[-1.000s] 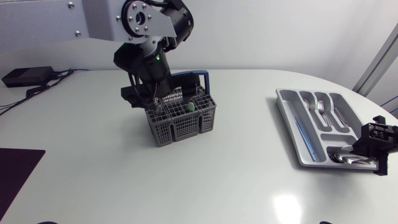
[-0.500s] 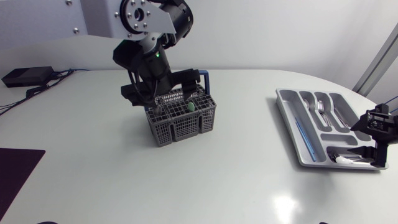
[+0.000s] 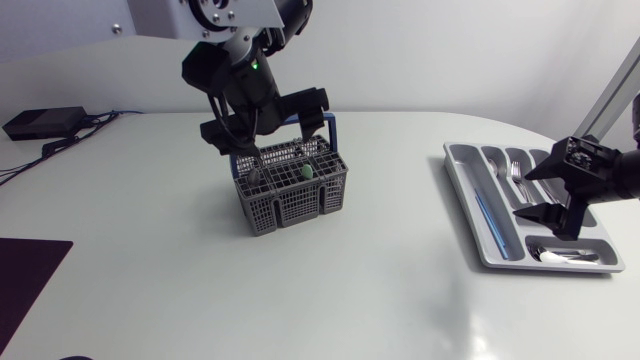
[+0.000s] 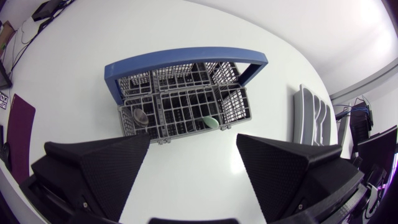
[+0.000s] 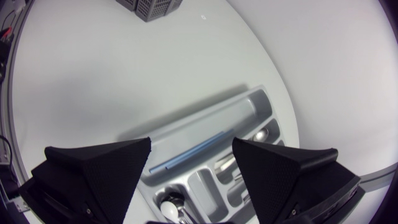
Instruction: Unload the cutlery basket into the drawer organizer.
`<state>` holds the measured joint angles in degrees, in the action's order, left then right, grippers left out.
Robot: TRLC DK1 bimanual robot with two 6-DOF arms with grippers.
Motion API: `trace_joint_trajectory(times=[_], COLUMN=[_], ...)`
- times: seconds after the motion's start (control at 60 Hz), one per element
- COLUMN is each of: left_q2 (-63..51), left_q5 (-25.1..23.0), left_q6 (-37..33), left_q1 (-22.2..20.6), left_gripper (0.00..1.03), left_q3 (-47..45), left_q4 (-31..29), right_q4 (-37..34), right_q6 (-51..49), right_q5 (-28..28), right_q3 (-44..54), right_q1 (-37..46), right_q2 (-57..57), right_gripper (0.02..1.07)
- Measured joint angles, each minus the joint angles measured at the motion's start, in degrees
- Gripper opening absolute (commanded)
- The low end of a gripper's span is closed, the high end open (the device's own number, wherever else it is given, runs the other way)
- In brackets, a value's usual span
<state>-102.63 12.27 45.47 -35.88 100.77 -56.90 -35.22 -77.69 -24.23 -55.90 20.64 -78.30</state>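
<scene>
The grey cutlery basket [image 3: 295, 205] with its blue handle [image 4: 186, 59] stands left of the table's middle. A pale green piece [image 4: 210, 121] and a round-ended utensil [image 4: 141, 115] stick up in it. My left gripper [image 3: 265, 125] hangs open just above the basket [image 4: 186, 93]. At the right lies the grey drawer organizer [image 3: 466, 205], holding forks [image 3: 518, 180], a long blue rod [image 5: 189, 152] and a spoon [image 3: 560, 256] in its near compartment. My right gripper [image 3: 541, 193] hovers open over the organizer [image 5: 211, 127], with nothing between its fingers; the spoon [image 5: 171, 208] lies below it.
A black box [image 3: 42, 122] with cables sits at the table's far left. A dark mat [image 3: 25, 280] lies at the near left edge. Bare white tabletop [image 3: 400, 260] stretches between basket and organizer.
My right gripper opened, left the spoon in the organizer's near compartment, and lifted away toward the tray's middle. My left gripper rose a little above the basket.
</scene>
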Motion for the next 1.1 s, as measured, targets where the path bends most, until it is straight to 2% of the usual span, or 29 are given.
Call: trace_joint_trajectory(times=[0.2, 0.433, 0.717, 1.1], left_q2=[-0.6, -0.6, -0.6, 3.3], left_q5=[-0.4, -3.2, -7.6, -12.2], left_q6=[0.0, 0.0, -1.8, -9.4], left_q1=[0.0, 0.5, 2.5, 4.6], left_gripper=[0.98, 0.98, 0.98, 0.98], left_q3=[0.0, 0.0, -1.3, -6.1], left_q4=[0.0, 0.0, 0.6, 2.1], right_q4=[-1.3, -0.6, 1.1, 1.2], right_q6=[13.2, 27.5, 41.2, 52.6], right_q5=[-0.4, -1.9, -4.5, -5.6], right_q3=[-0.4, -4.6, -11.5, -20.8], right_q1=[-11.9, -23.2, -31.4, -39.2], right_q2=[0.8, -0.2, -6.6, -15.6], right_gripper=[0.96, 0.96, 0.96, 0.96])
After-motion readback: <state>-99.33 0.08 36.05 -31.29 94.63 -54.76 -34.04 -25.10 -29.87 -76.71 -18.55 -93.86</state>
